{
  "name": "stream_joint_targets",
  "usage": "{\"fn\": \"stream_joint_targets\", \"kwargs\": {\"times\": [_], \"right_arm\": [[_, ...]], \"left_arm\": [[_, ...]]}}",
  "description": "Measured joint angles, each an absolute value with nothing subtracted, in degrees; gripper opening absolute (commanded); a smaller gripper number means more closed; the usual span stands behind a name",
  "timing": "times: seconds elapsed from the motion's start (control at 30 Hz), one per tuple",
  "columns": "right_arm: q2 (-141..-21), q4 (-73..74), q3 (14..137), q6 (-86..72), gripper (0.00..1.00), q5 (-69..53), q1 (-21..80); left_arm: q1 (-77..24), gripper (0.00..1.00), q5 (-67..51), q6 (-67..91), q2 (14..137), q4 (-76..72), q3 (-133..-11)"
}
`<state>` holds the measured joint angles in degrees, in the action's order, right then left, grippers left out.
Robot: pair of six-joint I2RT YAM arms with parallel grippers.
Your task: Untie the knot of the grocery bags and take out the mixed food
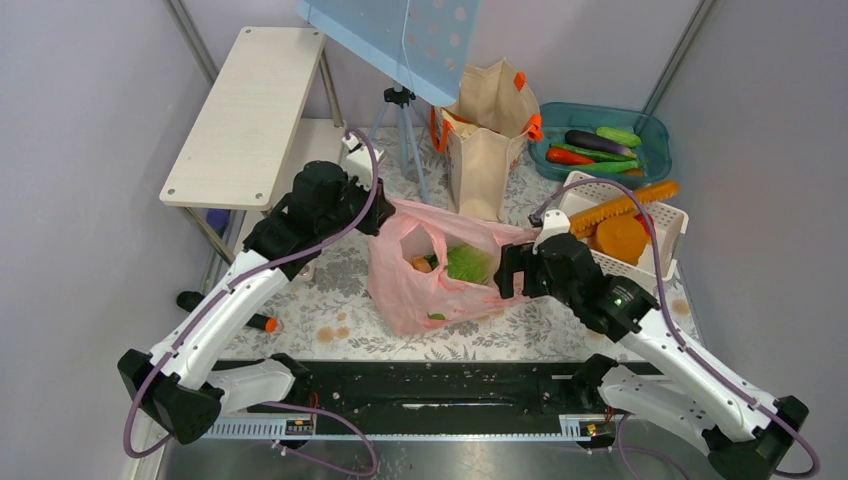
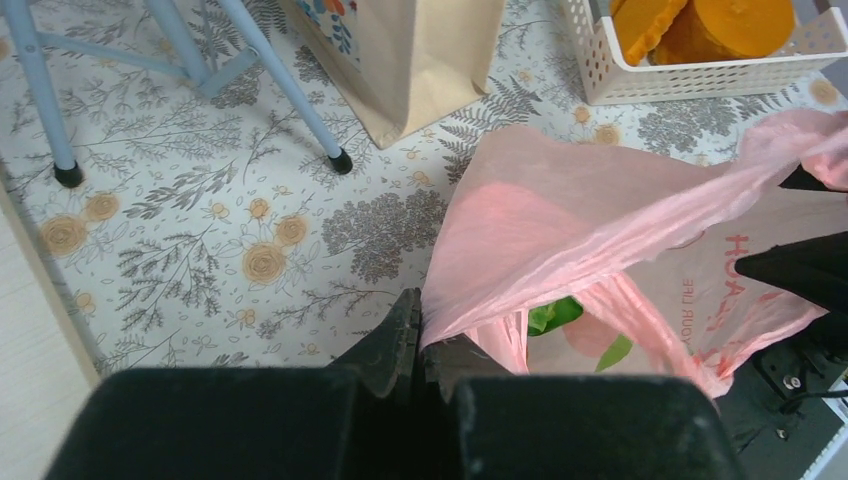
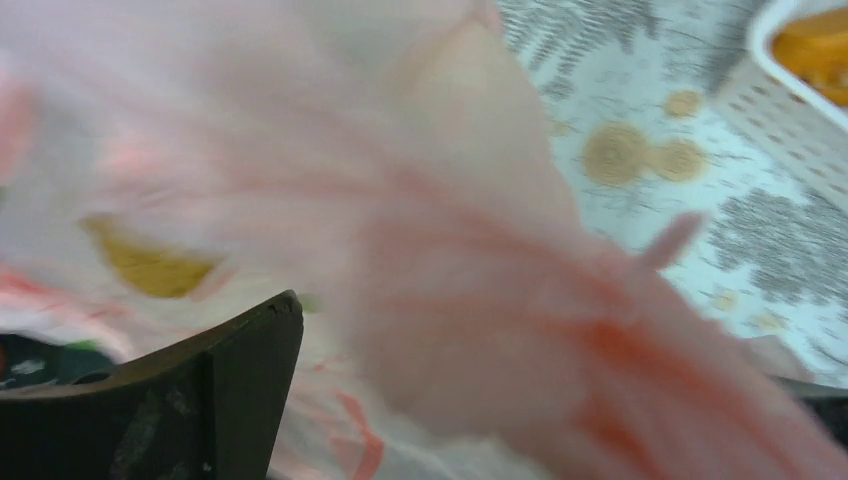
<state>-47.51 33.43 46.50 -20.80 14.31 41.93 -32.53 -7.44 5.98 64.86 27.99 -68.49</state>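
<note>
Between the two arms, on the floral-patterned bench (image 1: 330,325), sits the pink grocery bag (image 1: 420,285), its mouth held apart with green and orange mixed food (image 1: 455,263) showing inside. The left fingers (image 2: 418,340) are pressed together on the bag's rim. The right fingers (image 1: 508,270) meet the opposite edge, but their state cannot be told. The film looks light, limp and slippery, so bunched edges or handles probably grip best. Grey walls enclose the space.

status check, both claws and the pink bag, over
Left claw shut on thin pink plastic bag rim. Right claw at opposite rim, grip unclear. Bag mouth open, leafy green toy vegetable still inside. Nothing blocking.
</note>
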Motion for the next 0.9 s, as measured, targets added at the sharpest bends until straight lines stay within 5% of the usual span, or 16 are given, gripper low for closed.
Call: {"fn": "stream_joint_targets", "kwargs": {"times": [0.3,0.53,0.9], "right_arm": [[-43.18,10.83,42.13,-30.74,0.98,-2.55,42.44],[-52.18,0.05,41.95,-32.08,0.81,-1.91,46.59],[-62.06,-10.61,42.17,-34.87,0.78,1.50,50.04]], "left_arm": [[-31.86,0.00,-13.76,6.04,64.88,27.90,-68.49],[-31.86,0.00,-16.60,6.09,65.06,27.55,-68.49],[-31.86,0.00,-17.87,6.46,65.47,27.31,-68.49]]}}
